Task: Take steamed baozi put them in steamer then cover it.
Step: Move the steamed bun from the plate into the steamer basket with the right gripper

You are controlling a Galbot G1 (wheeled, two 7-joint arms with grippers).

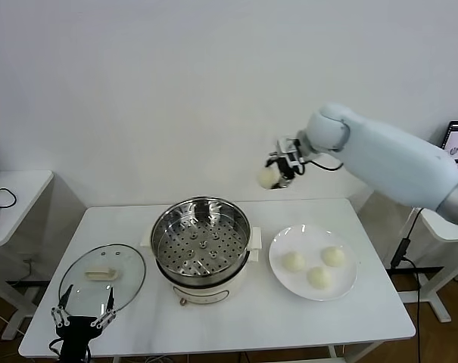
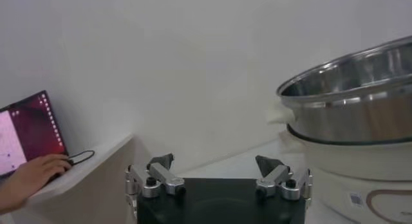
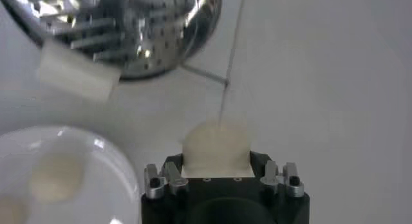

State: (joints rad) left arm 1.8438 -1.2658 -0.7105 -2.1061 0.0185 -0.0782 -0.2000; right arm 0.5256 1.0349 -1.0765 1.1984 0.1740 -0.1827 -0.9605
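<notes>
Head view: we count four buns. One bun [image 1: 268, 177] is clamped in the right gripper [image 1: 278, 171], raised behind the empty steamer [image 1: 201, 240]; three [image 1: 293, 262] lie on one plate [image 1: 350, 281]. One lid [image 1: 101, 275] rests near the left gripper [image 1: 83, 314], its fingers spread wide.

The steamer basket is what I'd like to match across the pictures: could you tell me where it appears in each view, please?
Head view: the steamer basket sits at the table's centre, empty, between the glass lid and the white plate.
Left wrist view: its shiny wall fills the right edge, on the cream pot base.
Right wrist view: its perforated bottom shows in the upper left corner, beyond the bun held by the right end effector.
Shared landmark: the pot base's cream side handle.
</notes>
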